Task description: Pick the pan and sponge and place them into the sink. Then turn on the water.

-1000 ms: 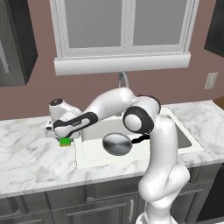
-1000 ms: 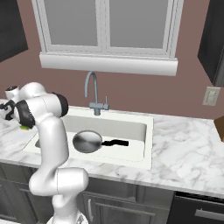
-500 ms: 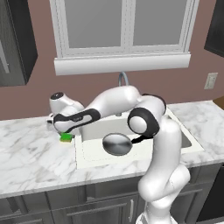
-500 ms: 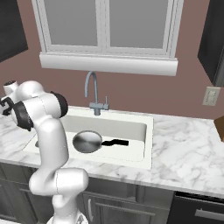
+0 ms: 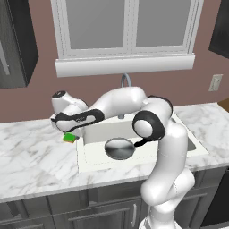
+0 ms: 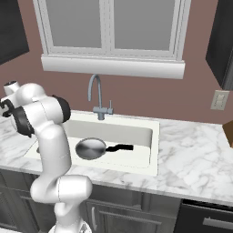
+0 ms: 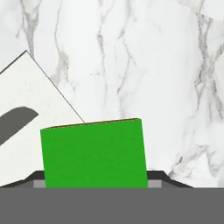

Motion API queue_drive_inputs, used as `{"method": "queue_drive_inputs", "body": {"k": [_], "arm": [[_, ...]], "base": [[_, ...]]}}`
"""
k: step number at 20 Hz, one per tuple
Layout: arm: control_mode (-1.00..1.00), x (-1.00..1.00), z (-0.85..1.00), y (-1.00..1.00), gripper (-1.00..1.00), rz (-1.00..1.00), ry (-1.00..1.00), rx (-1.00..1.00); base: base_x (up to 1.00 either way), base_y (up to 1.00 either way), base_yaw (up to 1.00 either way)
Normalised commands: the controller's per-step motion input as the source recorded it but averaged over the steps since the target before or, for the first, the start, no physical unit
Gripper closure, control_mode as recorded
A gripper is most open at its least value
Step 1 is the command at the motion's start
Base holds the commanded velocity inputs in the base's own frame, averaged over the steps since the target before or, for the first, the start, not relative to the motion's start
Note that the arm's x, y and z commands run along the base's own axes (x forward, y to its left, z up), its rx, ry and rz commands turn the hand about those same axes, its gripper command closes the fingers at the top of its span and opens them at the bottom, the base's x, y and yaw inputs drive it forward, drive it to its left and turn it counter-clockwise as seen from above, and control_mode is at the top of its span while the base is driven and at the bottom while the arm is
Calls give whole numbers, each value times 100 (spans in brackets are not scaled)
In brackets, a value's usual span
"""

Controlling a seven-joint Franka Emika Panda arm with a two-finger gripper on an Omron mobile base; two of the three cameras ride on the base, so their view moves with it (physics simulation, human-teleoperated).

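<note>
1. Since the pan (image 5: 119, 148) already lies in the sink (image 5: 93, 132), carry the sponge (image 5: 69, 138) next.
2. The pincer (image 5: 67, 133) grips the sponge between its tips, raised above the counter (image 5: 36, 152).
3. Swing toward the basin beside it, lower, release.

One marble worktop (image 5: 31, 156) with one white sink (image 6: 152, 150) set into it. One round metal pan (image 6: 91, 149) with a black handle lies in the sink. One green sponge (image 5: 69, 137). One grey gooseneck faucet (image 6: 97, 95). One window (image 6: 107, 25) with two panes. One wall outlet (image 6: 220, 99). One white robot arm (image 5: 165, 147).
</note>
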Motion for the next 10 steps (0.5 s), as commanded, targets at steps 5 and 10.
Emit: {"method": "queue_drive_inputs", "body": {"k": [5,10], "arm": [[-100,0,10,-12,100,-19,0,-3],[-100,0,8,-11,100,-19,0,-4]], "base": [[0,0,0],[0,0,0]]}}
